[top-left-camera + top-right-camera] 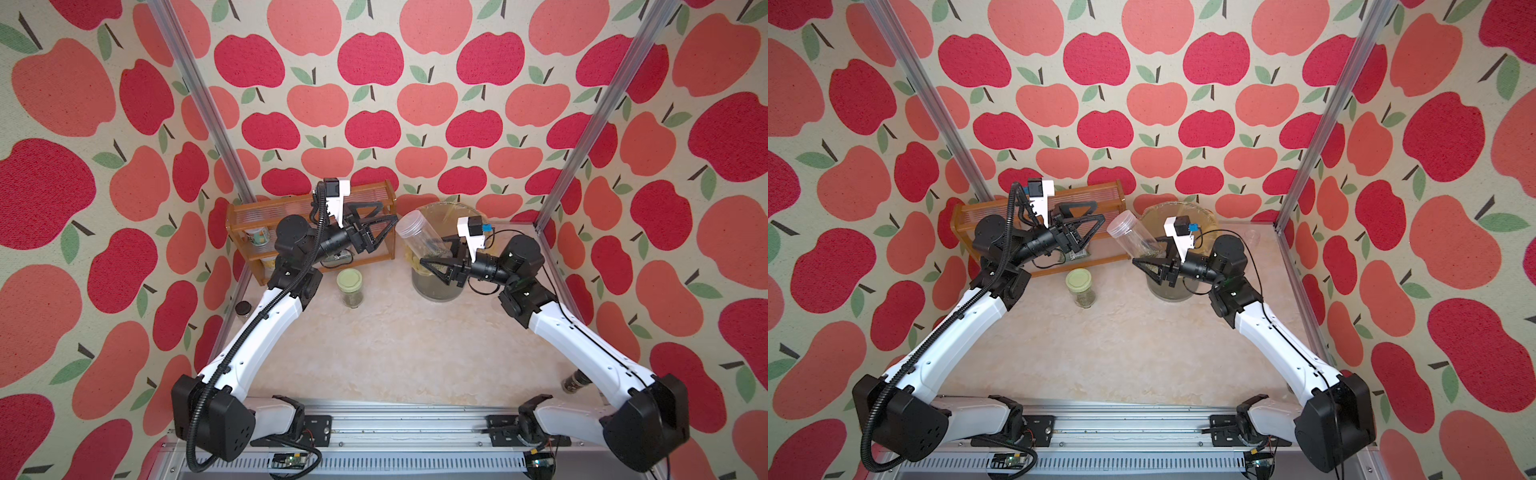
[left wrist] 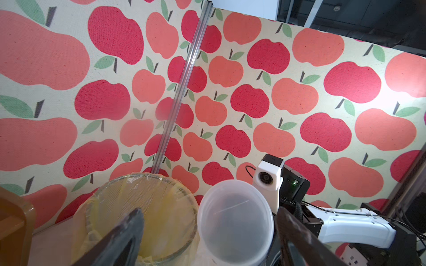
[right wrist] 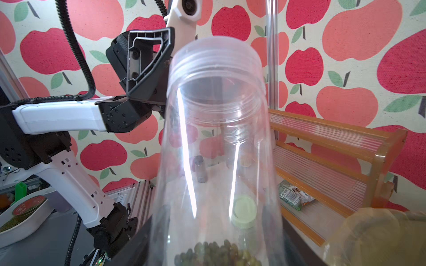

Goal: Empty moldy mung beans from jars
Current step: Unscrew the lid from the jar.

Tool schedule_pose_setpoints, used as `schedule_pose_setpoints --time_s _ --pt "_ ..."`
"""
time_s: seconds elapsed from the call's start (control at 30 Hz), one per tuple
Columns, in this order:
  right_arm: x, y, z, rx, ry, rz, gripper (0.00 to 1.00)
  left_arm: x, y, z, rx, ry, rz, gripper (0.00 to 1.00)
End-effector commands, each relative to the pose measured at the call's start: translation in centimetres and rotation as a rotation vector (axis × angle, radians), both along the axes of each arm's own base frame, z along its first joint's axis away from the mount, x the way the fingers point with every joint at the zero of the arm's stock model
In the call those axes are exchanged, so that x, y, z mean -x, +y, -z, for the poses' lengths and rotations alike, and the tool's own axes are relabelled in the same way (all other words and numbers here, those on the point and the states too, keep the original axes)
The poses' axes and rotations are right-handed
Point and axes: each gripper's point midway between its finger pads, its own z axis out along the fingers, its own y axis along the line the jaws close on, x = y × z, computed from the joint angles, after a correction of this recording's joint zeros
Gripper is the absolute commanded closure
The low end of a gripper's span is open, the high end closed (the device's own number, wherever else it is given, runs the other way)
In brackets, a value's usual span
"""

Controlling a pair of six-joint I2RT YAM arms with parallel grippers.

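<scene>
Your right jaws clench the lidded tall jar (image 1: 417, 232), tilted above the lined bin (image 1: 436, 293) at the back right of the bench (image 1: 395, 353); mung beans (image 3: 216, 253) lie at its base. Left jaws hang released, empty. Once it's open, tip with the mouth past the rim and beans may scatter.

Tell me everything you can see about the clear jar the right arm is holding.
The clear plastic jar is a tall cylinder with a threaded top, possibly capped by a translucent lid. It tilts toward the wooden rack, clamped near its base by the right tool above the lined mesh bin. A few mung beans lie at its lower end. The open left tool is near its top, apart.
</scene>
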Motion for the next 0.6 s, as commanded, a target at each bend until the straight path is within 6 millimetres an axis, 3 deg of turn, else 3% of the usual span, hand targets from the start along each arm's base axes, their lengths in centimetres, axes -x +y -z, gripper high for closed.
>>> schedule_pose_setpoints --time_s 0.0,0.33,0.57 --pt "0.9 -0.3 -0.7 -0.007 -0.052 0.022 0.62 2.7 -1.1 -0.7 -0.035 -0.079 0.094 0.09" --pt "1.8 -0.2 -1.0 -0.002 -0.081 0.031 0.62 4.7 -4.2 -0.1 -0.076 -0.083 0.217 0.10" --pt "1.6 -0.2 -1.1 -0.010 -0.095 0.050 0.62 4.5 -4.5 0.2 -0.074 -0.064 0.206 0.14"
